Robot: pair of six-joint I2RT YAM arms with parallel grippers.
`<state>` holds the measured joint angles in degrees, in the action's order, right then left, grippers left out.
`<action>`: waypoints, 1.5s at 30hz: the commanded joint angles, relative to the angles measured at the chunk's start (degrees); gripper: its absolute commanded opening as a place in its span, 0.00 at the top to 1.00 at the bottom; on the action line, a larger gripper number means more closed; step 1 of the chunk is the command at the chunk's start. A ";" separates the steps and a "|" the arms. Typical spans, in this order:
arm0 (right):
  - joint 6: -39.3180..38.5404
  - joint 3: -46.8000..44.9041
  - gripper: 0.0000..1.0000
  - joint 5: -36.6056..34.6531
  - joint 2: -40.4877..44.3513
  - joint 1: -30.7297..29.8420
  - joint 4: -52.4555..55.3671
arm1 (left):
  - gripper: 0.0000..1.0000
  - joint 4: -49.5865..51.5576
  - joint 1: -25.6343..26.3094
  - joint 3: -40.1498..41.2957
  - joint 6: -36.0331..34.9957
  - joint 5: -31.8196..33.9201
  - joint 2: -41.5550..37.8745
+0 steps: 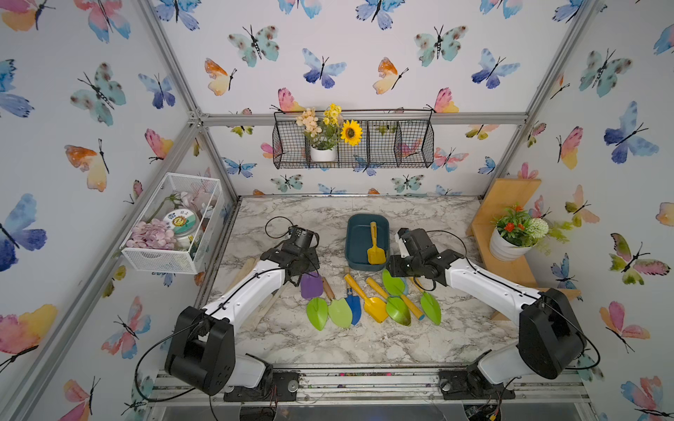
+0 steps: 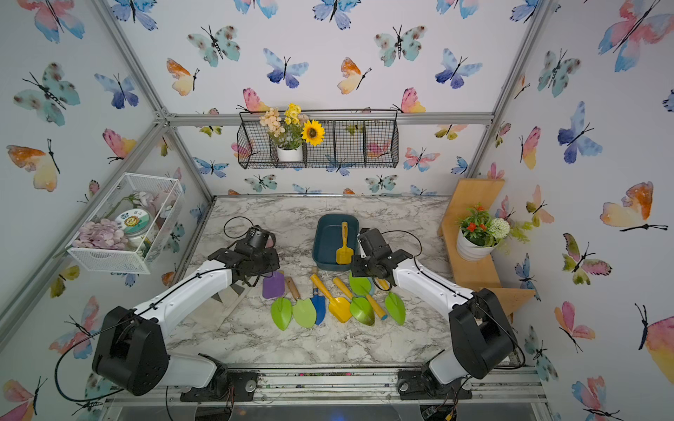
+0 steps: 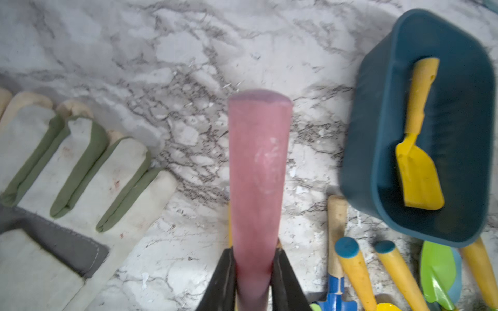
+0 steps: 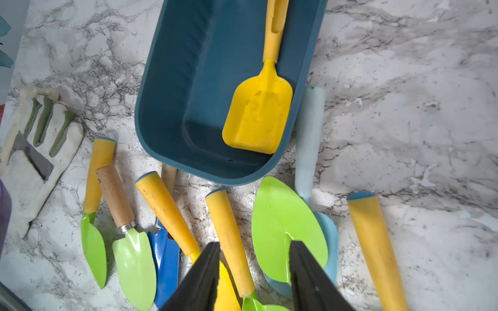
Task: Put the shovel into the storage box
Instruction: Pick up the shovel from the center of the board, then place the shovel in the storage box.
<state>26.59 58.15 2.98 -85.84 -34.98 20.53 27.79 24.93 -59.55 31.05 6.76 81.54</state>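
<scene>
One shovel is already in: the yellow shovel lies inside the storage box, along its right wall, with its blade toward the front edge of the worktop and its handle toward the back. You can see the box near the middle of the worktop in both top views.

Your left claw is clamped narrow on the pink handle of the purple shovel. Its black fingers press the handle from both sides. In a top view the purple blade shows just under the left wrist. It is off the box's front left corner and apart from it, just beside the wooden handle of a green trowel. You cannot tell whether that blade touches the worktop.

Your right claw stands moderately wide and grips nothing. It hangs by the box's front right corner, over a yellow handle and a green blade in the row of shovels. That row lies between the box and the front edge, with most handles pointing toward the box.

A work glove lies flat toward the left edge of the worktop.
</scene>
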 commanded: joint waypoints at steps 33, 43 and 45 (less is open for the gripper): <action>4.46 -8.71 0.51 -4.79 8.92 -0.35 1.72 | 1.00 4.29 9.75 -54.65 -8.80 -5.86 47.13; 4.62 -8.76 0.51 -4.65 8.85 -0.35 1.88 | 1.00 -0.59 9.45 -51.98 -10.26 -1.60 49.36; 4.79 -8.84 0.51 -4.69 8.85 -0.35 1.88 | 0.99 -0.13 9.44 -52.08 -10.30 -0.73 49.86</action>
<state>30.65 50.02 -0.38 -77.89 -34.98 21.43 28.77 34.50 -111.55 21.85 3.22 130.19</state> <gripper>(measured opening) 0.490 0.231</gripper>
